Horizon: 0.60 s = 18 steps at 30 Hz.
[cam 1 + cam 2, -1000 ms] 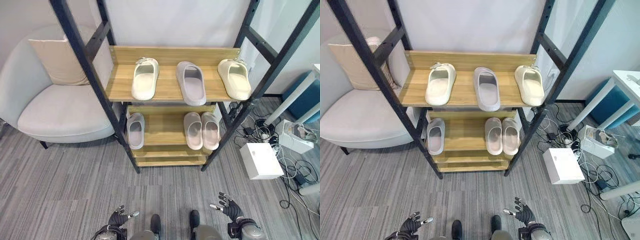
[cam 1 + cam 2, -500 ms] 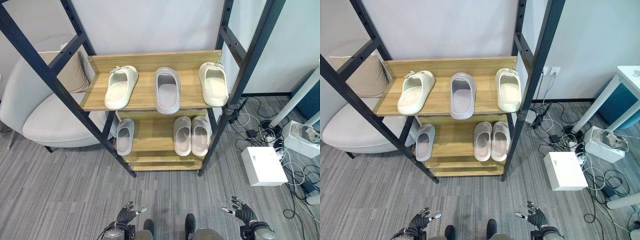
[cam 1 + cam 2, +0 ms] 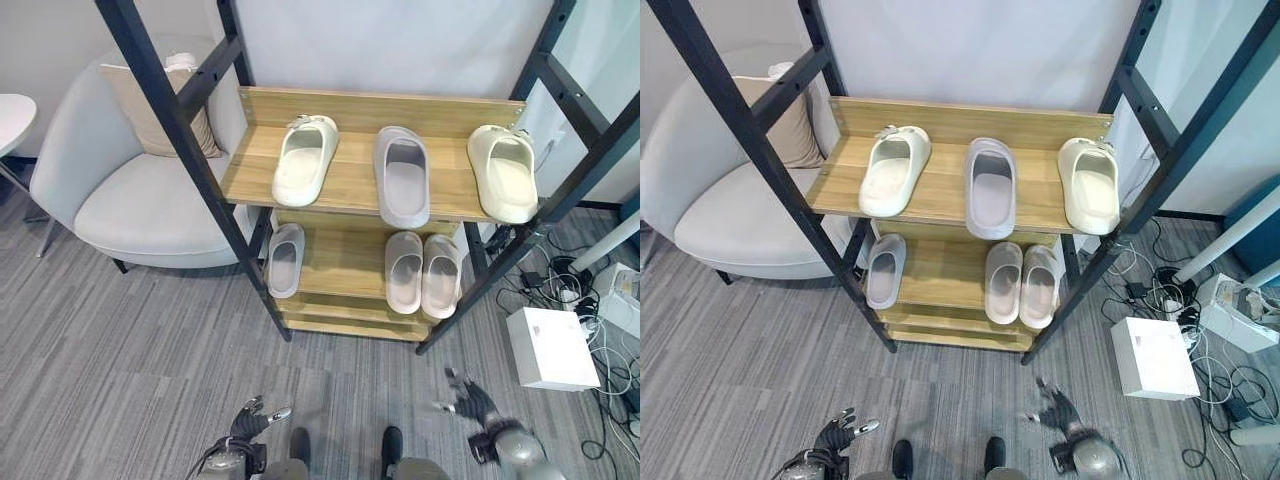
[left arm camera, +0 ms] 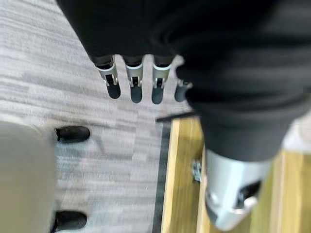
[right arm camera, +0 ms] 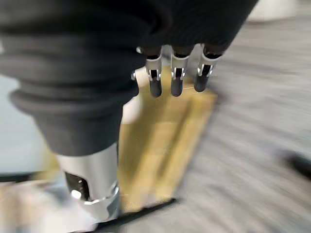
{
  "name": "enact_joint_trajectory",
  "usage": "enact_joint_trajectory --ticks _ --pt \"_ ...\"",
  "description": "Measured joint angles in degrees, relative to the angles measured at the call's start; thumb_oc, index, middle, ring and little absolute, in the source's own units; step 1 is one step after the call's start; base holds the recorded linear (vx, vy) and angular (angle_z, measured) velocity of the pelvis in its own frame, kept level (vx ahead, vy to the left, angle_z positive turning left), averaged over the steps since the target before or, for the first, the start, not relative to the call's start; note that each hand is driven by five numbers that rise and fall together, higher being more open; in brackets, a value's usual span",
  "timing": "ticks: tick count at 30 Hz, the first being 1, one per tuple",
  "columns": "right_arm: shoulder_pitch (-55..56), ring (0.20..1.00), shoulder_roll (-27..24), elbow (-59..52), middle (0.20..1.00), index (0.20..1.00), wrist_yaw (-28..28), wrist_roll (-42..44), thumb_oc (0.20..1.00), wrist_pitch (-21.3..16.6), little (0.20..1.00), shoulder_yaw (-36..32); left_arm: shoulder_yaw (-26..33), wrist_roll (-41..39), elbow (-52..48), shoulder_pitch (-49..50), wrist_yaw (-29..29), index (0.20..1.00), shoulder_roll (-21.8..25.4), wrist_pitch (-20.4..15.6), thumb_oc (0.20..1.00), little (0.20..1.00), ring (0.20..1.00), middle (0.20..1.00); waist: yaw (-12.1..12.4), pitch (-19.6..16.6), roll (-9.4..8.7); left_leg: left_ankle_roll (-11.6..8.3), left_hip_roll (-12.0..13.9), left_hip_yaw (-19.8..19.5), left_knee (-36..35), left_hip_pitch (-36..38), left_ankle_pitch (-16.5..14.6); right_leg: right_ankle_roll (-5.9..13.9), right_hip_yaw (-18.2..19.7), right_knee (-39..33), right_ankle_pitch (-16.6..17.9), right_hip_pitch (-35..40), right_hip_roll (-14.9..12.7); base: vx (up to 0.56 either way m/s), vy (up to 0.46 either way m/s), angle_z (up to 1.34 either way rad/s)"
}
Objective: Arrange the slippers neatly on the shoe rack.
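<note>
Both the left hand (image 3: 246, 420) and right hand (image 3: 470, 400) hang spread and empty, well short of the shoe rack (image 3: 352, 185), whose slippers (image 3: 402, 175) look light, soft foam, best gripped across the strap.

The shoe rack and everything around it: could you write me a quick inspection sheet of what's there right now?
Surface: wooden shoe rack with black frame, standing on grey carpet floor.
Job's things: upper shelf holds a cream slipper, a grey slipper and a second cream slipper, spaced apart. Lower shelf holds a single grey slipper at the left edge and a pink pair side by side.
Clutter: white box on the floor to the right of the rack.
Hands: left hand and right hand are low over the floor, fingers straight, holding nothing.
Cables: tangle of cords by the white box.
Surroundings: pale armchair with cushion; white wall behind.
</note>
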Motion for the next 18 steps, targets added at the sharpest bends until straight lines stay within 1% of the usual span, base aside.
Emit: enact_joint_trajectory --ticks 2,5,8,10,11,14,15,16,17,18 --pt "-1.68 1.000 0.08 0.88 1.000 1.000 -0.01 0.04 1.000 -0.39 1.000 -0.13 0.09 0.02 0.85 1.12 0.10 1.000 0.53 0.02 1.000 1.000 1.000 1.000 0.64 -0.83 -0.35 0.06 -0.10 0.12 0.00 0.08 -0.05 0.08 0.01 0.01 -0.02 0.02 -0.09 0.00 0.000 0.00" --pt "-1.86 1.000 0.33 4.14 1.000 1.000 0.02 0.02 1.000 0.09 1.000 0.01 0.09 0.07 1.18 1.57 0.09 1.000 0.69 0.08 1.000 1.000 1.000 1.000 1.13 -1.25 -0.51 0.09 -0.08 0.11 0.00 0.20 -0.07 0.10 0.07 0.01 -0.01 0.13 -0.05 0.00 -0.030 -0.01" --pt "0.20 1.000 1.15 7.32 1.000 1.000 0.07 0.09 1.000 0.34 1.000 -0.02 0.10 0.26 2.95 1.56 0.09 1.000 0.66 0.13 1.000 1.000 1.000 1.000 0.95 -2.22 -0.23 0.10 0.09 0.16 0.00 0.42 -0.07 0.31 0.40 0.00 -0.09 0.23 0.10 0.00 -0.114 -0.05" --pt "2.07 1.000 2.20 9.44 1.000 1.000 0.46 0.14 1.000 0.52 1.000 0.13 0.15 0.22 3.09 1.68 0.08 1.000 0.65 0.16 1.000 1.000 1.000 1.000 0.91 -2.79 0.03 0.06 0.43 0.17 0.00 0.70 -0.11 0.78 0.54 0.01 -0.61 0.47 0.44 -0.01 -0.149 -0.04" --pt "3.08 1.000 2.59 10.05 1.000 1.000 0.75 0.21 1.000 0.68 1.000 0.24 0.14 0.21 3.07 1.66 0.05 1.000 0.60 0.15 1.000 1.000 1.000 1.000 0.84 -2.95 0.27 -0.08 0.76 0.21 0.01 0.69 -0.19 0.71 0.72 0.01 -0.60 0.42 0.80 -0.02 -0.189 -0.03" --pt "4.88 1.000 4.39 12.48 1.000 1.000 0.81 2.57 1.000 0.94 1.000 0.22 0.10 -0.30 2.99 1.64 0.18 1.000 0.48 0.11 1.000 1.000 1.000 1.000 0.84 -2.98 0.72 -0.96 1.84 0.14 1.41 0.10 -0.30 -0.07 1.38 0.09 -0.89 0.54 2.10 -0.07 -0.183 -0.02" --pt "4.94 1.000 4.66 13.15 1.000 1.000 0.80 3.71 1.000 0.97 1.000 0.25 0.08 -0.35 2.98 1.67 0.34 1.000 0.32 0.13 1.000 1.000 1.000 1.000 0.77 -2.77 0.87 -1.61 2.25 -0.25 3.75 -1.15 -0.75 -1.11 1.47 0.68 -1.69 0.13 2.64 0.03 -0.060 0.12" --pt "4.96 1.000 4.46 13.95 1.000 1.000 0.78 4.86 1.000 1.29 1.000 0.57 -0.03 -0.47 2.42 0.83 0.70 1.000 -0.10 0.04 1.000 1.000 1.000 1.000 0.81 -2.43 1.22 -2.91 2.94 -1.85 6.43 -2.98 -1.75 -1.96 1.61 1.61 -2.10 -0.76 3.08 0.06 -0.070 0.16" --pt "4.85 1.000 4.38 14.45 1.000 1.000 0.69 5.27 1.000 1.29 1.000 0.55 -0.16 -0.57 2.20 0.28 0.75 1.000 -0.32 0.03 1.000 1.000 1.000 1.000 0.84 -2.28 1.36 -2.91 2.90 -2.44 6.82 -3.34 -1.74 -2.05 1.47 1.56 -2.11 -0.81 3.30 0.10 -0.034 0.24" --pt "4.82 1.000 3.84 15.04 1.000 1.000 0.61 6.35 1.000 1.31 1.000 0.45 -0.43 -0.63 2.16 -0.40 0.75 1.000 -1.22 0.02 1.000 1.000 1.000 1.000 0.91 -1.90 1.88 -3.38 3.25 -3.28 7.25 -4.60 -2.13 -2.16 1.28 1.49 -2.18 -0.85 3.63 0.18 0.012 0.20"
